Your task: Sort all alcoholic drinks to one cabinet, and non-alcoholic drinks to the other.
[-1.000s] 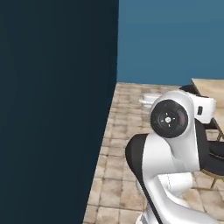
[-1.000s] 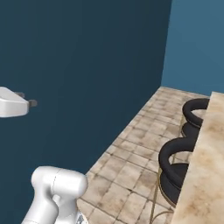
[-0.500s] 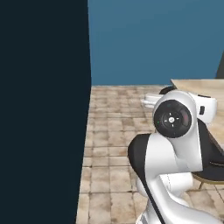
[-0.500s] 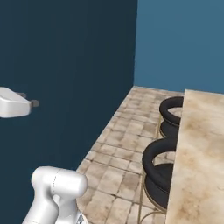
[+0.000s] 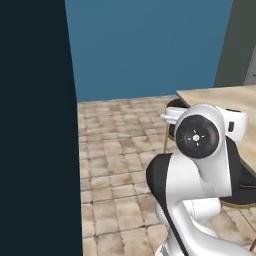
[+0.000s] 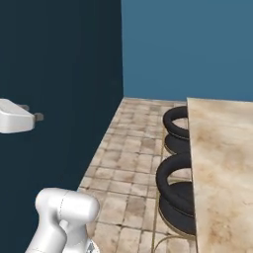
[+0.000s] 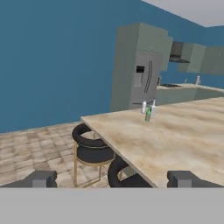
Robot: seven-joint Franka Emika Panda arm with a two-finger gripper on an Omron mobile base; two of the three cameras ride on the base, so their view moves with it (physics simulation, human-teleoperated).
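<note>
Your tool is open and holds nothing, and the bottles stand far off on the bench, so all your sorting is left.

The left base view is taken from behind the white jointed arm, close to it, facing a blue back wall. The right base view is set lower-left of the marbled beige counter, looking along it. Tiled stone floor and black round stools are shared. The hand view is aimed level over the counter towards a distant grey refrigerator.
</note>
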